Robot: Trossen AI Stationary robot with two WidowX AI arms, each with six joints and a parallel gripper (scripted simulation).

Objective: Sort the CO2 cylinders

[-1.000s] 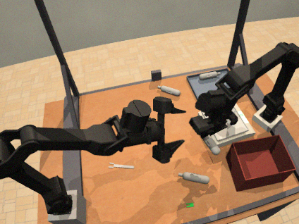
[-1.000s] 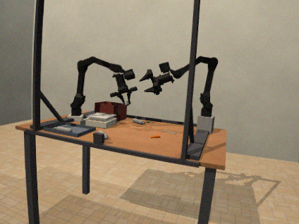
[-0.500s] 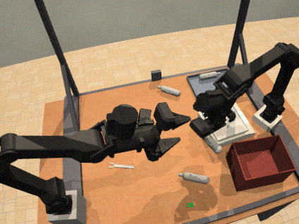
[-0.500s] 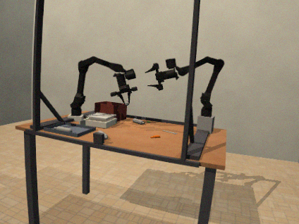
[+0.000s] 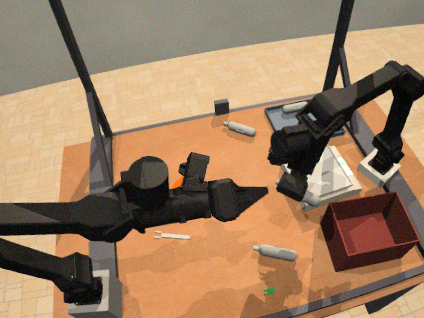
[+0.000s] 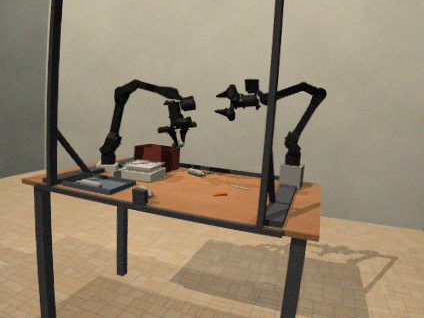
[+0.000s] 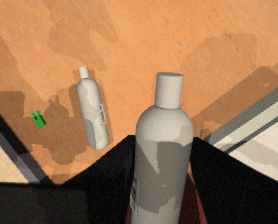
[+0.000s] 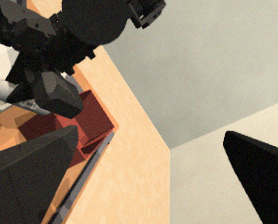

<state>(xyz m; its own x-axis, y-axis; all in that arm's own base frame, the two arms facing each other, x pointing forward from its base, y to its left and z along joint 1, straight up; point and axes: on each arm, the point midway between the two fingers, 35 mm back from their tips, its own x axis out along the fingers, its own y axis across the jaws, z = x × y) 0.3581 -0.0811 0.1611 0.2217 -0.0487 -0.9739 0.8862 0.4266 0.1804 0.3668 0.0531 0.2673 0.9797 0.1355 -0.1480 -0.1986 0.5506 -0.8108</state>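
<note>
Well, one cylinder (image 5: 295, 107) (image 6: 90, 183) lies in the far-right tray (image 5: 283, 122) (image 6: 117, 185), seen from above, and the left gripper (image 5: 303, 192) (image 6: 180, 140) (image 7: 162, 143) (image 8: 47, 95) pinches another beside the bin (image 5: 345, 248) (image 6: 172, 159) (image 7: 199, 210) (image 8: 95, 112), while the far cylinder (image 5: 241, 129) (image 6: 149, 192) and near cylinder (image 5: 278, 252) (image 6: 196, 172) (image 7: 93, 115) look left to sort, the right gripper (image 5: 265, 192) (image 6: 220, 103) (image 8: 151, 135) spread and holding nothing.

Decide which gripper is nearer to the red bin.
Left: the left gripper holds a cylinder close beside the bin; the right gripper hangs higher and farther from it.
</note>
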